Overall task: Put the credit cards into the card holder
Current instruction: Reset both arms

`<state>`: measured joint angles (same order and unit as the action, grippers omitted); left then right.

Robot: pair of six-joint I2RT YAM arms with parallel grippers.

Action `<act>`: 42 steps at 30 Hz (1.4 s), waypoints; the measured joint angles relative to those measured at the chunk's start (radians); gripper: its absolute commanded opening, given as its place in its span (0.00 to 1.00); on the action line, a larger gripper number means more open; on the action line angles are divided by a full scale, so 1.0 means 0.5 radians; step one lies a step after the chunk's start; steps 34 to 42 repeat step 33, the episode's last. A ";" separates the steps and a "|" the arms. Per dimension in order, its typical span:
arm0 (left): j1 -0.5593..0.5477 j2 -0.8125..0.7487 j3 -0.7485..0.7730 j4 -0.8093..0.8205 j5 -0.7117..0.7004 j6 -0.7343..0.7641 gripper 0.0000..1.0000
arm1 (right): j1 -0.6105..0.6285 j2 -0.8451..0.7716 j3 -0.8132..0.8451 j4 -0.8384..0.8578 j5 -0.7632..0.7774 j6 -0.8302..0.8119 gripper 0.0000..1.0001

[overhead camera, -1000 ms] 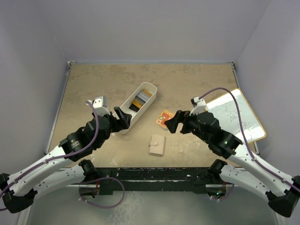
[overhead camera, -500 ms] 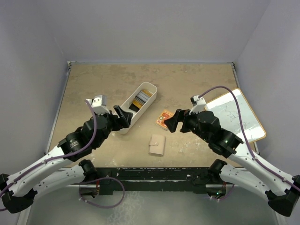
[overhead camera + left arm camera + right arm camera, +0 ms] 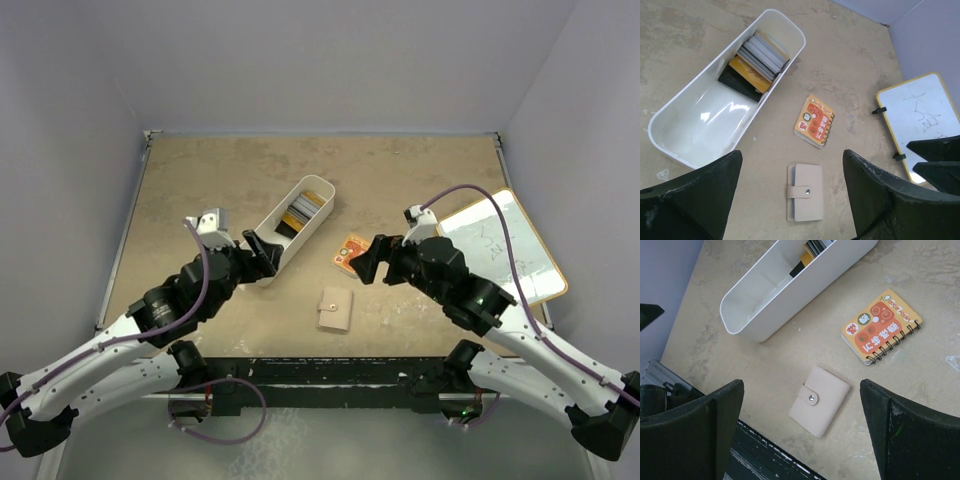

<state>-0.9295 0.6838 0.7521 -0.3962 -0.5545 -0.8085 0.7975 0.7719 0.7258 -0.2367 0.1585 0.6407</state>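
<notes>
Presently, credit cards (image 3: pixel 757 57) stand stacked at the far end of the white bin (image 3: pixel 700 120), seemingly edge-up for picking; card holder (image 3: pixel 336 309) lies snapped shut on the table (image 3: pixel 400 170), unopened, near left jaws and right jaws, both released, empty.

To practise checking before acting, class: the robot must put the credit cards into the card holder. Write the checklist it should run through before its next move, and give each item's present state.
1. Left tool open, holding nothing: ok.
2. Right tool open, holding nothing: ok.
3. Credit cards uncovered, at the far end of the white bin: ok.
4. Card holder open to take cards: not ok; it lies flat, snapped shut.
5. Card holder apart from the orange notebook: ok.
6. How many cards there are: cannot tell; they overlap.
</notes>
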 measured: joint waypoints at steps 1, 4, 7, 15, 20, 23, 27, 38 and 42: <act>0.000 -0.008 -0.035 0.007 0.001 -0.005 0.80 | 0.000 -0.002 0.004 -0.001 0.001 -0.001 1.00; 0.000 -0.022 -0.141 0.014 0.005 -0.030 0.80 | 0.000 -0.009 0.007 -0.001 0.008 -0.002 1.00; 0.000 -0.018 -0.169 0.013 0.011 -0.040 0.80 | 0.000 -0.014 0.007 -0.002 0.008 -0.002 1.00; 0.000 0.008 -0.095 -0.018 -0.005 -0.037 0.80 | 0.000 -0.012 0.011 -0.013 0.016 -0.011 1.00; 0.000 0.007 0.039 -0.039 -0.016 -0.014 0.80 | 0.000 -0.008 0.093 -0.050 0.036 -0.048 1.00; 0.000 -0.005 0.100 -0.038 -0.018 0.005 0.80 | 0.000 -0.008 0.140 -0.056 0.066 -0.066 1.00; 0.000 -0.025 0.125 -0.035 -0.023 0.023 0.81 | 0.000 -0.013 0.147 -0.063 0.069 -0.077 1.00; 0.000 -0.044 0.112 -0.024 -0.018 0.047 0.81 | 0.000 -0.013 0.122 -0.053 0.065 -0.066 1.00; 0.000 -0.044 0.112 -0.024 -0.018 0.047 0.81 | 0.000 -0.013 0.122 -0.053 0.065 -0.066 1.00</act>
